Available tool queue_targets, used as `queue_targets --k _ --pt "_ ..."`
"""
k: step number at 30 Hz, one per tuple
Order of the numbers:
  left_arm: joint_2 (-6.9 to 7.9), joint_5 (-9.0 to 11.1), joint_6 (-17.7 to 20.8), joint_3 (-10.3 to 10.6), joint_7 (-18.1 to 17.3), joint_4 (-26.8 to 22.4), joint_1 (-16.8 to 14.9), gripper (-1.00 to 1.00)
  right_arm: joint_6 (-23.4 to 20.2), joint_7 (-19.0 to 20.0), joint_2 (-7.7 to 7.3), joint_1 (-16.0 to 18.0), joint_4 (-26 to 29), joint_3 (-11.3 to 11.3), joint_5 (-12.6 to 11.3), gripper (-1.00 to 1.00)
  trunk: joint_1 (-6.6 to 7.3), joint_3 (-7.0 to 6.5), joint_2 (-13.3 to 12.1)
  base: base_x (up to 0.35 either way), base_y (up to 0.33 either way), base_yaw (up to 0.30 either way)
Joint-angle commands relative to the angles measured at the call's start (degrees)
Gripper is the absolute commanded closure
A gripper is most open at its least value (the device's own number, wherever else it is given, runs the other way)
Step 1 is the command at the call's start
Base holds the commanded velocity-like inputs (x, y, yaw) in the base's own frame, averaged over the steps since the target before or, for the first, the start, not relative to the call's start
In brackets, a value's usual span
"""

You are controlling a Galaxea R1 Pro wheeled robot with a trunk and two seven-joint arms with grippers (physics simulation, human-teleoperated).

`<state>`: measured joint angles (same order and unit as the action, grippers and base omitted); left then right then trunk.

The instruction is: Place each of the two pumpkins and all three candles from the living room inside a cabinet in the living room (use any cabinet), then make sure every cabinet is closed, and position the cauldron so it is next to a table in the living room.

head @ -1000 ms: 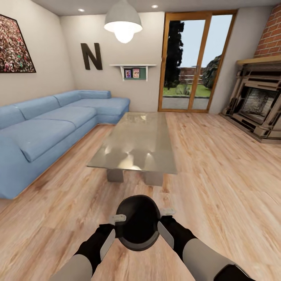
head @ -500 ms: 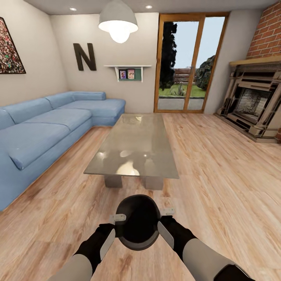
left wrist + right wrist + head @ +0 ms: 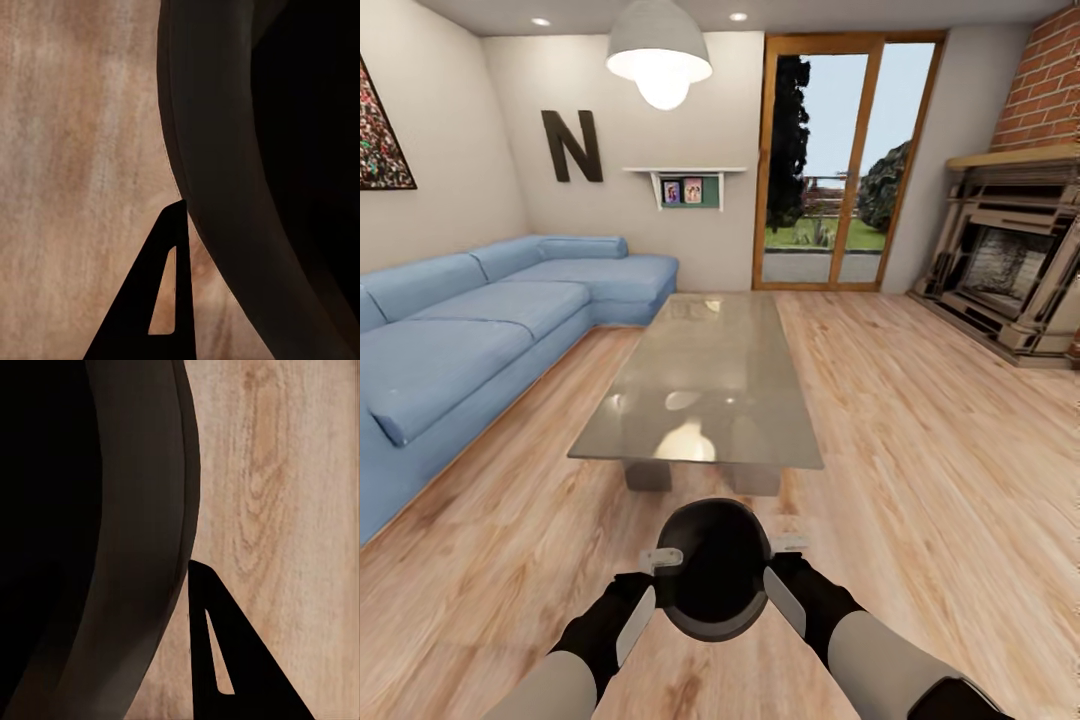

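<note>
The cauldron (image 3: 712, 570) is carried between both claws, left gripper (image 3: 643, 592) and right gripper (image 3: 785, 580), each clamped on its rim. The table (image 3: 700, 385) has drifted closer over the last second, so drop-off looks soon.

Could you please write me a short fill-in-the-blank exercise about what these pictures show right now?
1. The black cauldron is held between ____ claws, the left claw and the right claw.
2. Ahead of it stands the glossy grey ____.
3. The sofa is coloured ____.
4. The floor is made of ____.

Missing words: two; table; blue; wood
</note>
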<state>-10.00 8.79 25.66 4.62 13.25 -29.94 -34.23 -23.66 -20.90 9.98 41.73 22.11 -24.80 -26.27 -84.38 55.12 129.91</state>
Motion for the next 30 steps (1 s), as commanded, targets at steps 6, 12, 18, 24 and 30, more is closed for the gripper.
queue_targets --k 6,12,18,24,30 --pt "0.00 2.8 -0.1 -0.4 -0.2 0.1 0.0 1.00 1.0 0.9 0.02 0.0 0.2 -0.1 -0.3 1.00 0.00 -0.36 0.0 0.024 0.012 -0.184" --pt "0.00 2.8 -0.1 -0.4 -0.2 0.1 0.0 1.00 1.1 0.9 0.02 0.0 0.2 -0.1 -0.3 1.00 0.00 -0.42 0.0 0.136 0.068 -0.033" --pt "0.00 2.8 -0.2 -0.3 -0.2 0.1 0.0 1.00 1.1 0.9 0.02 0.0 0.2 -0.1 -0.3 1.00 0.00 -0.42 0.0 0.014 0.005 -0.002" --pt "0.00 2.8 -0.3 -0.3 -0.2 0.1 0.0 1.00 1.8 0.9 0.02 0.0 0.2 -0.1 -0.3 1.00 0.00 -0.43 0.0 0.001 0.000 0.000" --pt "0.00 2.8 -0.2 -0.3 -0.2 0.1 0.0 1.00 2.0 1.4 0.02 0.0 0.2 -0.1 -0.3 1.00 -1.31 0.65 2.4 0.000 0.000 0.000"
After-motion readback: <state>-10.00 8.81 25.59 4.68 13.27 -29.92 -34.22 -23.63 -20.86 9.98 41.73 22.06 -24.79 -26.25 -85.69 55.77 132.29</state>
